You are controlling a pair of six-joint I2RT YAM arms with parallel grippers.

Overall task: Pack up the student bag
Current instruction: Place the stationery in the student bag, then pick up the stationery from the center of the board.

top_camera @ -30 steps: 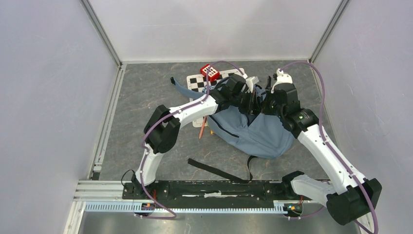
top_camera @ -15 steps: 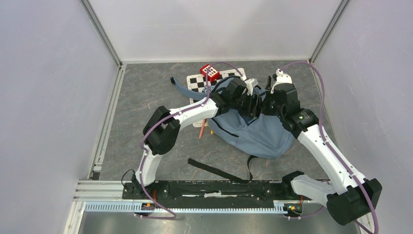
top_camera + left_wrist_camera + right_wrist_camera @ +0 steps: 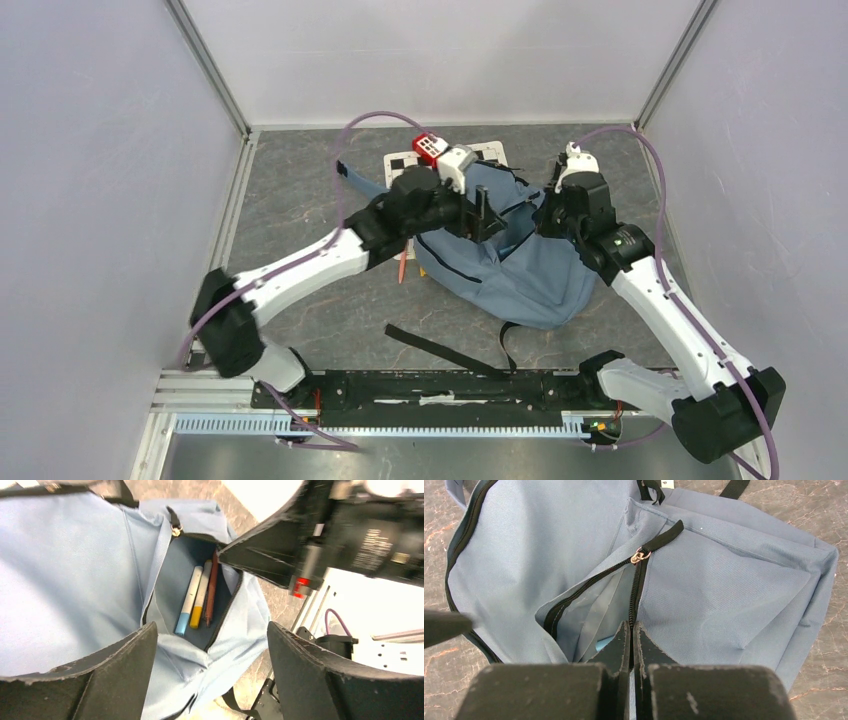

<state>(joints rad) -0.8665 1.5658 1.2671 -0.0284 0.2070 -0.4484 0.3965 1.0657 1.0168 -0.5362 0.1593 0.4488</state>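
Observation:
The blue-grey student bag (image 3: pixel 520 275) lies on the table with its front pocket unzipped. In the left wrist view that pocket holds a blue-tipped marker (image 3: pixel 189 602), a yellow-tipped marker (image 3: pixel 200 597) and a brown pencil (image 3: pixel 211 587). My left gripper (image 3: pixel 211 630) hangs open above the pocket with nothing between its fingers. It sits over the bag's upper left part (image 3: pixel 483 212). My right gripper (image 3: pixel 631 632) is shut on the pocket's zipper edge, just below the metal zipper pull (image 3: pixel 639 556), and holds the opening up at the bag's top right (image 3: pixel 548 215).
A red toy (image 3: pixel 430 148) sits on a checkerboard sheet (image 3: pixel 400 168) behind the bag. An orange pencil (image 3: pixel 402 265) lies on the table left of the bag. A black strap (image 3: pixel 440 348) trails toward the arm bases. Walls enclose the table on three sides.
My left gripper has opened and pulled back leftward from the pocket, and its elbow has swung out to the left. The right gripper stays shut on the zipper edge.

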